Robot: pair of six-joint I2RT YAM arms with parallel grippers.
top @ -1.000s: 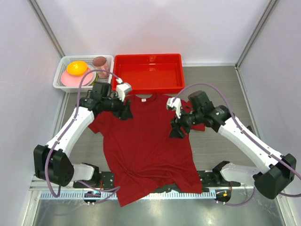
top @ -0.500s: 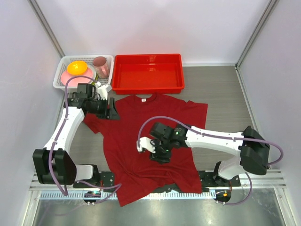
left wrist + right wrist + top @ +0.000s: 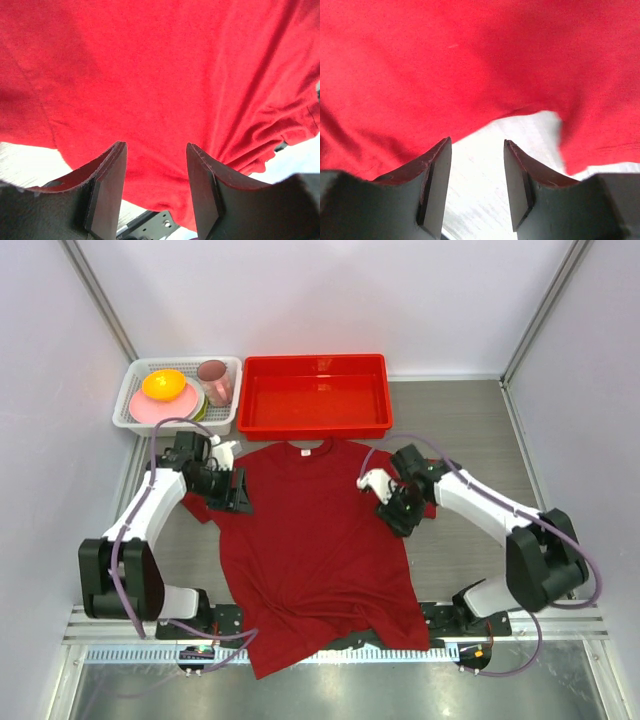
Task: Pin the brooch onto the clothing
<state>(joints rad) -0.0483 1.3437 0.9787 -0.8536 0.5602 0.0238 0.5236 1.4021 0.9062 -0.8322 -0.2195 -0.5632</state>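
The left gripper (image 3: 155,192) has its jaws apart with nothing between them. It hangs over the left sleeve seam of the T-shirt (image 3: 165,75). The right gripper (image 3: 476,185) is also parted and empty. It is poised at the T-shirt's (image 3: 420,65) right armpit, where a wedge of pale surface (image 3: 485,150) shows between body and sleeve.

From above, the left gripper (image 3: 235,490) and right gripper (image 3: 400,510) flank the dark red T-shirt (image 3: 310,540). It lies spread on the grey-brown surface (image 3: 470,420), its white label (image 3: 308,448) at the collar on the far side. The hem reaches the metal rail (image 3: 560,652) at the near edge.

Just beyond the collar sits a bright red tray (image 3: 315,362). Beyond the left sleeve is a white basket (image 3: 126,390) holding dishes. Pale walls with metal posts enclose the T-shirt on three sides.
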